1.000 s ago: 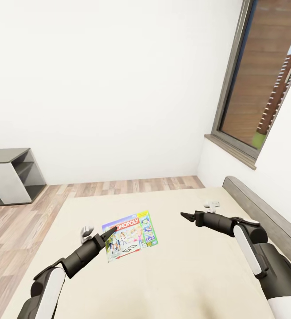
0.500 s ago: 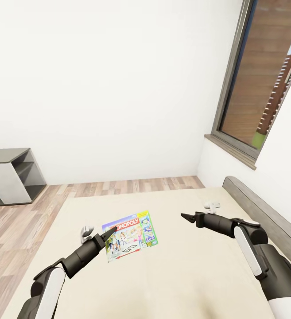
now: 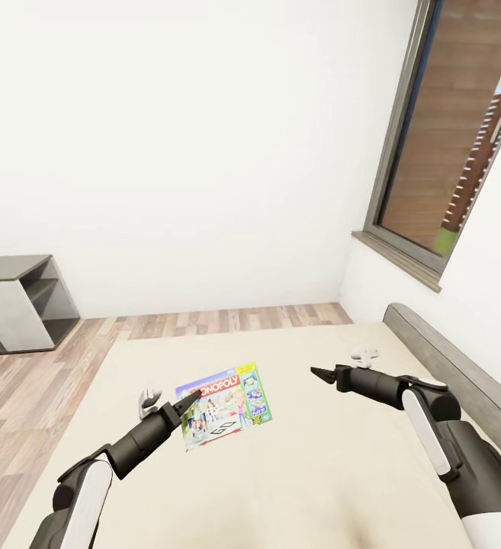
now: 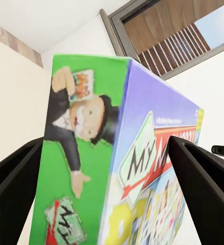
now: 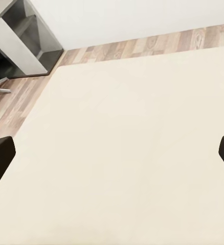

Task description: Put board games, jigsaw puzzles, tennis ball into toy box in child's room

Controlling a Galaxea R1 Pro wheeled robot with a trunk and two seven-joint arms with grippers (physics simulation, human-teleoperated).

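My left jaws grip the Monopoly box [image 4: 117, 153] above the bed [image 3: 334, 473]. Right jaws open, empty. Risk: thin box may slip as I carry it

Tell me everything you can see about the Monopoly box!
The Monopoly box is thin and flat, with a red MONOPOLY logo, cartoon pictures and a green edge showing the moustached man in a top hat. It looks like printed cardboard. It is held above the beige bed, a bit askew. The left gripper sits at its corner, a black finger on each side.
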